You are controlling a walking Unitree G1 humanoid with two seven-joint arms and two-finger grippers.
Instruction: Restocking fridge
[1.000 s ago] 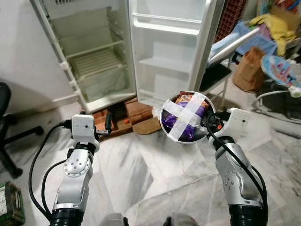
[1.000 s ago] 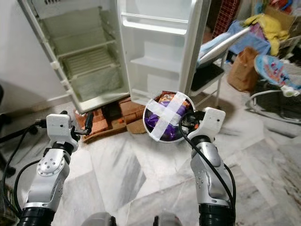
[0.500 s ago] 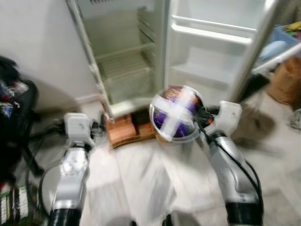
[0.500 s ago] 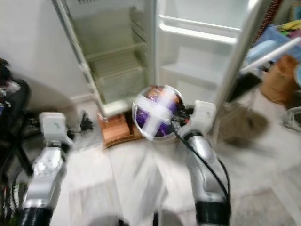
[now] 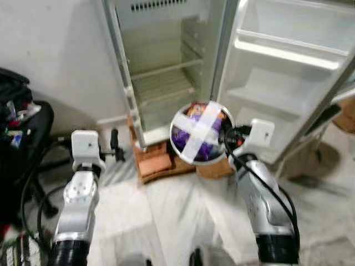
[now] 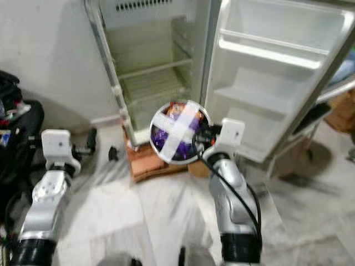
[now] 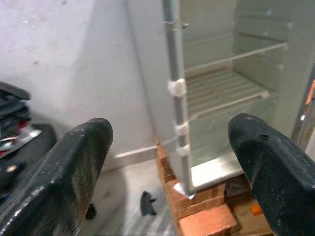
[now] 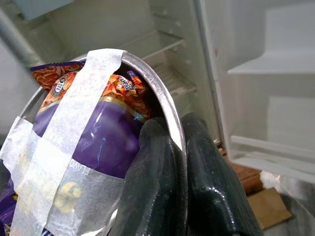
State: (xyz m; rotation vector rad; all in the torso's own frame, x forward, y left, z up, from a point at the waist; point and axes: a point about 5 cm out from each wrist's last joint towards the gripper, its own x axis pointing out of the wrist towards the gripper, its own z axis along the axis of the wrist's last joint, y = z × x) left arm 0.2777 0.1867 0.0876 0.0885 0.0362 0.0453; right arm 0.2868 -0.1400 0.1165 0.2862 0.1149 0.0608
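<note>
Head view: right gripper [image 5: 224, 138] clamped on rim of taped bowl [image 5: 200, 132], held before the open fridge [image 5: 166, 72].
Left wrist: left gripper [image 7: 172, 157] spread wide, facing fridge's shelves.
Right wrist: 2 fingers [image 8: 157, 191] pinching bowl's rim.

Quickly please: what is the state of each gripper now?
Left gripper: open, holding nothing.
Right gripper: closed on the rim of the bowl.

- Below me, a pale marble floor [image 5: 166, 221].
- Red bricks [image 5: 155, 163] sit on it, propping the open fridge [image 5: 166, 72].
- Flattened cardboard [image 5: 213, 168] lies beside them.
</note>
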